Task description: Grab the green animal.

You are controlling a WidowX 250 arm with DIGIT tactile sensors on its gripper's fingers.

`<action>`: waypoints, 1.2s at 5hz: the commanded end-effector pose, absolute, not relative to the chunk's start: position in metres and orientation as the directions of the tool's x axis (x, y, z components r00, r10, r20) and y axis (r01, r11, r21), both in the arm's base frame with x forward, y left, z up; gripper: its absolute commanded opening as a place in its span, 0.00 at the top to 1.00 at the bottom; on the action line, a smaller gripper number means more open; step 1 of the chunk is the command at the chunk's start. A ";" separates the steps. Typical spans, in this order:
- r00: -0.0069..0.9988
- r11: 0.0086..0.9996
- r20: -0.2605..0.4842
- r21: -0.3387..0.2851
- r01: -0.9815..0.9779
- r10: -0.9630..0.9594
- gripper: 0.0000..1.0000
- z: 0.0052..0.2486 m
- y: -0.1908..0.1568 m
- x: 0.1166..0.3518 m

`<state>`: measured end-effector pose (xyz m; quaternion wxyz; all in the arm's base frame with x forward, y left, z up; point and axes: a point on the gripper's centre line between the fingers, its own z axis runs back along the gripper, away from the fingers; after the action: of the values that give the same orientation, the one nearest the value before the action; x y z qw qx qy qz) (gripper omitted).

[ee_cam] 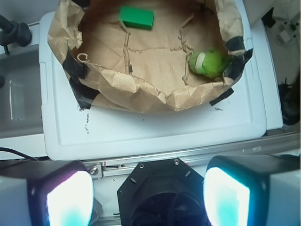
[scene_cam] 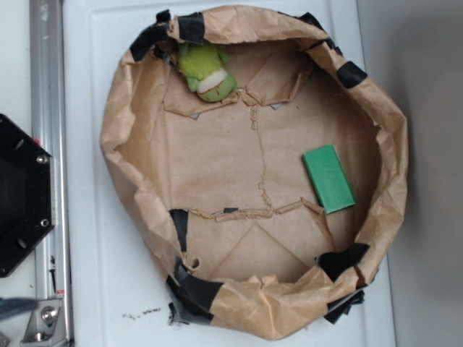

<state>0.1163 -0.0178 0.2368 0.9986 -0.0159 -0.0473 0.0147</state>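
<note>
Looking down from the wrist view, I see my gripper (ee_cam: 148,197) only as two blurred fingers (ee_cam: 70,200) glowing pale cyan at the bottom corners, set wide apart with nothing between them. It hangs over the black hexagonal base plate (ee_cam: 164,188) and the silver metal rail (ee_cam: 197,157), well short of the container.

Beyond the rail lies the white plastic tray (ee_cam: 141,134). On it sits a crumpled brown paper basin (ee_cam: 141,96), its rolled rim patched with strips of black tape (ee_cam: 77,70).

Inside the basin there are two things. The small fuzzy lime-green plush animal (ee_cam: 210,62) lies at the right edge in this view, pressed against the paper wall, its white-and-reddish band turned toward the middle. The flat darker-green rectangular block (ee_cam: 136,17) rests on the paper floor at the far side, well apart from the toy.

In the exterior view I find the plush animal (scene_cam: 206,72) tucked under the upper-left rim of the basin (scene_cam: 130,173), beside a patch of tape (scene_cam: 192,27), and the block (scene_cam: 328,178) toward the right wall. The gripper itself is out of that view; only the base plate (scene_cam: 22,195) shows at the left edge.
</note>
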 end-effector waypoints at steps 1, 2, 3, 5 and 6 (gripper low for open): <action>0.995 0.999 0.094 -0.033 -0.028 0.031 0.00 0.237 -0.018 0.116; 0.976 0.956 0.041 0.211 0.203 -0.216 0.00 0.204 -0.001 0.156; 0.897 0.887 0.065 0.195 0.419 -0.438 0.00 0.164 0.010 0.209; 0.809 0.795 -0.081 0.153 0.587 -0.582 0.00 0.095 0.004 0.266; 0.795 0.790 -0.132 0.096 0.605 -0.592 0.00 0.069 0.014 0.268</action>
<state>0.2588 0.0167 0.0586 0.9415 0.0600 0.0745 -0.3230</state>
